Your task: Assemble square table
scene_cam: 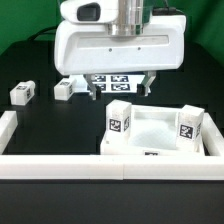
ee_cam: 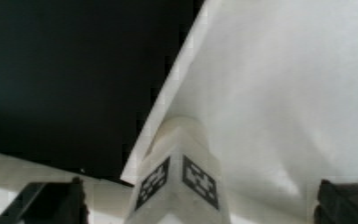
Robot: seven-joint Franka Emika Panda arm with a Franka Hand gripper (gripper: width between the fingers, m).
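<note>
The white square tabletop point(scene_cam: 150, 140) lies at the exterior view's lower right with its rim up. Two short tagged legs stand upright in its corners, one on the left point(scene_cam: 120, 121) and one on the right point(scene_cam: 188, 124). Two loose legs point(scene_cam: 22, 93) point(scene_cam: 64, 90) lie on the black table at the left. My gripper point(scene_cam: 121, 88) hangs just above and behind the left standing leg. In the wrist view, that leg point(ee_cam: 179, 178) shows between my fingertips point(ee_cam: 51, 205), apart from both, beside the white tabletop point(ee_cam: 291, 100). The gripper point(ee_cam: 197, 205) is open and holds nothing.
The marker board point(scene_cam: 115, 83) lies behind the tabletop, beyond the gripper. Long white border walls run along the front point(scene_cam: 110, 165) and the left point(scene_cam: 8, 128) of the work area. The table surface is black.
</note>
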